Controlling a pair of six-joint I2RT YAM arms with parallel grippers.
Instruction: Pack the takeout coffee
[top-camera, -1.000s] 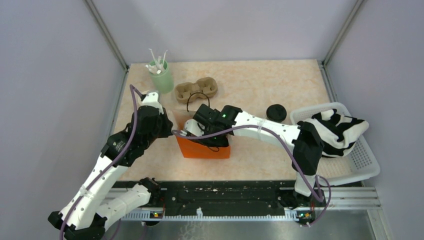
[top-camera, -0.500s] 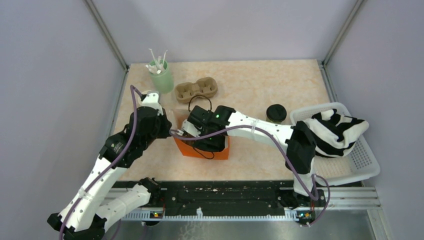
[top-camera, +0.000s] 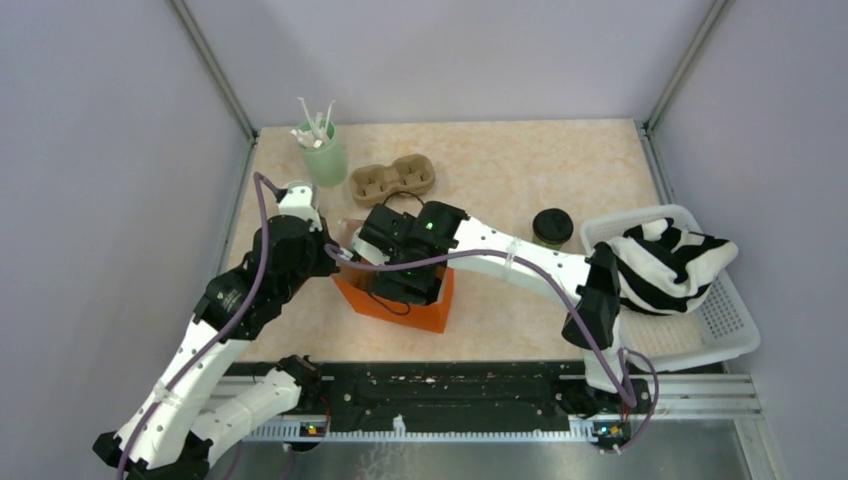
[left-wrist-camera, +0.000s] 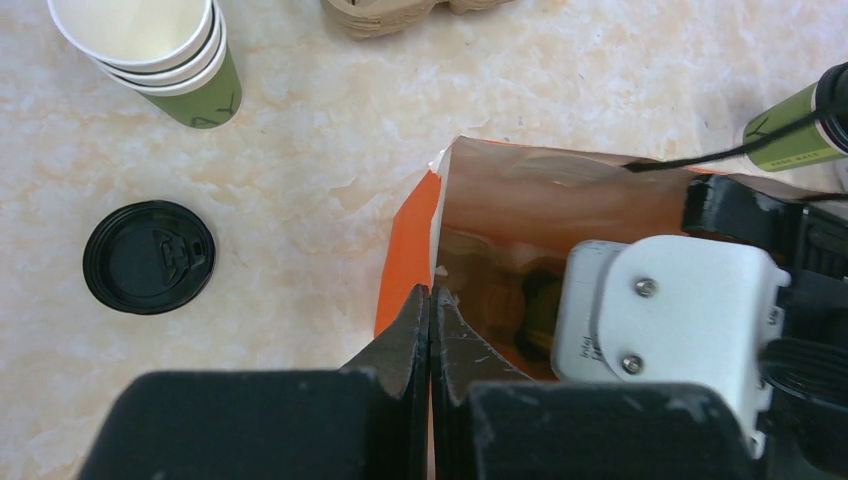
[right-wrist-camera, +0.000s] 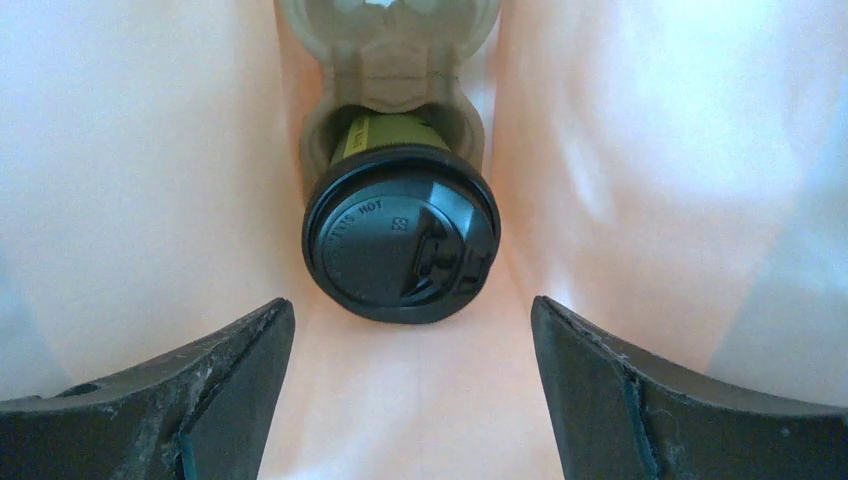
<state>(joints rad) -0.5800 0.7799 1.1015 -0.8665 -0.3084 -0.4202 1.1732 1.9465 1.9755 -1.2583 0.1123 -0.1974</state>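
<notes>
In the right wrist view a takeout coffee (right-wrist-camera: 400, 245), olive-green with a black lid, sits in a cardboard carrier (right-wrist-camera: 390, 60) inside the orange paper bag (top-camera: 400, 305). My right gripper (right-wrist-camera: 410, 400) is open and empty just in front of its lid. It reaches into the bag, so its fingers are hidden in the top view. My left gripper (left-wrist-camera: 432, 300) is shut on the bag's edge (left-wrist-camera: 410, 250), at the bag's left side (top-camera: 338, 252). A second lidded coffee cup (top-camera: 552, 227) stands on the table right of the bag, also in the left wrist view (left-wrist-camera: 800, 135).
A pale-green cup of white sticks (top-camera: 322, 150) and an empty cardboard carrier (top-camera: 393, 178) stand at the back left. A lidless cup stack (left-wrist-camera: 160, 50) and a loose black lid (left-wrist-camera: 148, 257) lie left of the bag. A white basket (top-camera: 735, 330) with a striped cloth (top-camera: 670, 262) is at the right.
The bag has shifted left and turned. My right arm has moved left with it, still in the bag's mouth. My left gripper keeps its hold.
</notes>
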